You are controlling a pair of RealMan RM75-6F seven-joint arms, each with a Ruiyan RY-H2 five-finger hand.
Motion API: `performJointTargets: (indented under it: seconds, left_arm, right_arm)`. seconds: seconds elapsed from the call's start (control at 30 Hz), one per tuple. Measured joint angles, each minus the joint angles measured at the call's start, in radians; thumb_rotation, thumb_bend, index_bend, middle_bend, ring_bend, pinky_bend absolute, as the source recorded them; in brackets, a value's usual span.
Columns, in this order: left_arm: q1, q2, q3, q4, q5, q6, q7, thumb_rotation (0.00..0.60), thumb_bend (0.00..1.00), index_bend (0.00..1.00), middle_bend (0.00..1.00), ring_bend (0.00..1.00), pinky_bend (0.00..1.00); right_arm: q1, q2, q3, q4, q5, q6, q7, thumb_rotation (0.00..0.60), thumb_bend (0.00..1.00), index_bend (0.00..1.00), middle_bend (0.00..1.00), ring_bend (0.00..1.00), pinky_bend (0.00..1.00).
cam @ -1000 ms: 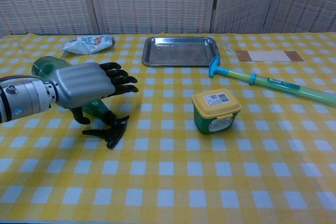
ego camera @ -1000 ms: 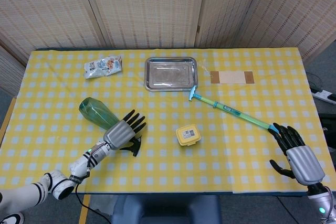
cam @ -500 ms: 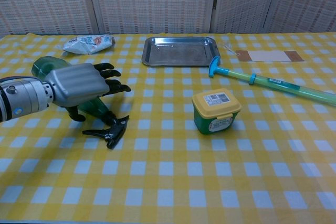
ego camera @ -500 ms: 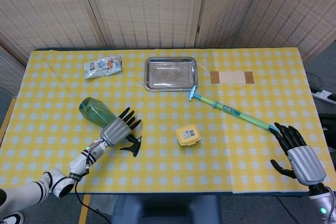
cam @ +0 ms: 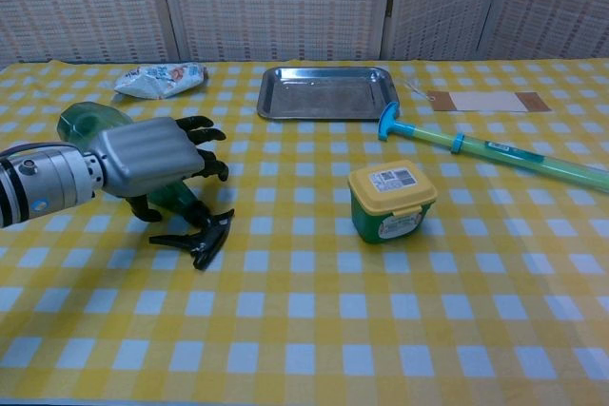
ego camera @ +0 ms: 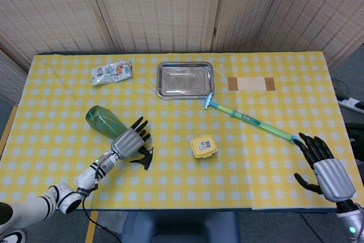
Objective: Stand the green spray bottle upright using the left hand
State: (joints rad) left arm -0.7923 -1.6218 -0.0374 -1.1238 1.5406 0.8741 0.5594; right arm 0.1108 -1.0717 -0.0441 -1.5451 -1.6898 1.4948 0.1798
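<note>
The green spray bottle lies on its side at the table's left, its black trigger head pointing to the front right. In the chest view its green body shows behind the hand and the trigger head rests on the cloth. My left hand hovers over the bottle's neck end, fingers apart and bent down across it, thumb low beside it. No firm hold is visible. My right hand sits open at the table's front right corner, seen only in the head view.
A yellow-lidded container stands mid-table. A long blue-green stick runs diagonally to the right. A steel tray, a snack packet and a brown card lie along the back.
My left hand has drawn back to the left over the bottle, and its fingers have bent down closer around it. The bottle has not moved. The right hand shifted only slightly.
</note>
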Motion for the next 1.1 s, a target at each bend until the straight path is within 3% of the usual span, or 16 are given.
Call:
performJointTargets:
  seconds: [0.33,0.8,1.1]
  left_arm:
    - [0.003,-0.011,0.008,0.027,0.005,0.038,-0.027,0.6,0.23,0.5,0.6,0.18,0.0]
    - [0.024,0.007,0.0,-0.01,-0.008,0.098,-0.031,0.6,0.23,0.61,0.72,0.27,0.0]
    - [0.05,0.049,-0.035,-0.062,-0.037,0.162,-0.156,0.6,0.23,0.64,0.77,0.3,0.0]
  right_arm:
    - [0.0,-0.001,-0.001,0.0,-0.004,0.0,-0.002,0.6,0.34,0.0,0.0,0.0,0.0]
    - [-0.004,0.0,-0.004,-0.003,-0.014,0.008,-0.004,0.6,0.34,0.0,0.0,0.0,0.0]
    - [-0.011,0.001,-0.006,-0.007,-0.026,0.026,-0.007,0.6,0.34,0.0,0.0,0.0,0.0]
